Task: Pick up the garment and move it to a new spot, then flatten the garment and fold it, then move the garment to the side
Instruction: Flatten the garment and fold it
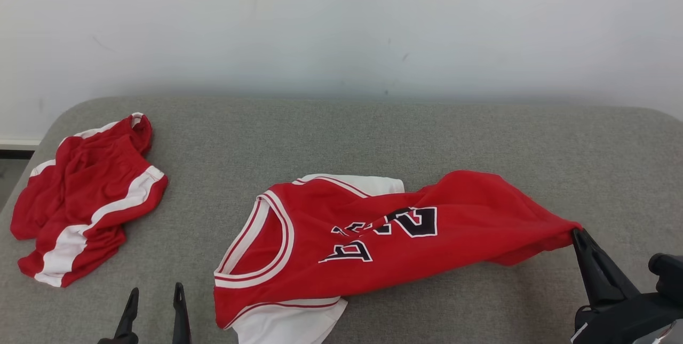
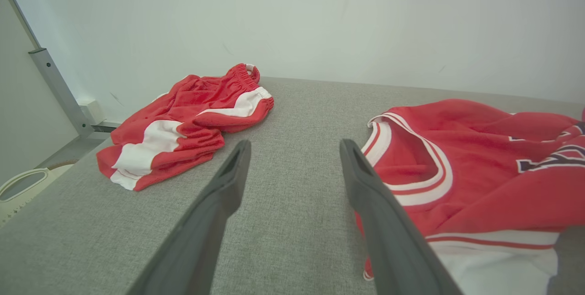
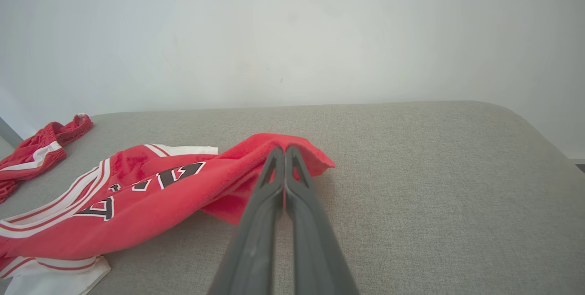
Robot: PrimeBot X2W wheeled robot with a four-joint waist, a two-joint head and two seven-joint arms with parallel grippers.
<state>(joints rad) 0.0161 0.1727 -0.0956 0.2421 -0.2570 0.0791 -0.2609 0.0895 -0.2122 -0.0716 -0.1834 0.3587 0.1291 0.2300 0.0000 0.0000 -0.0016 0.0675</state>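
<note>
Right hand [image 1: 577, 233] clenched on hem corner of red jersey [image 1: 384, 258], rumpled across desk [image 1: 373, 130]; left hand [image 1: 156, 289] released near collar [image 1: 286, 237]. Likely light, limp, quick to bunch: best held by edges.

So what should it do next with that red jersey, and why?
Probably raise the right arm a little: its jaws are shut on the jersey at its right-hand end, and the rest lies rumpled on the grey surface.
</note>
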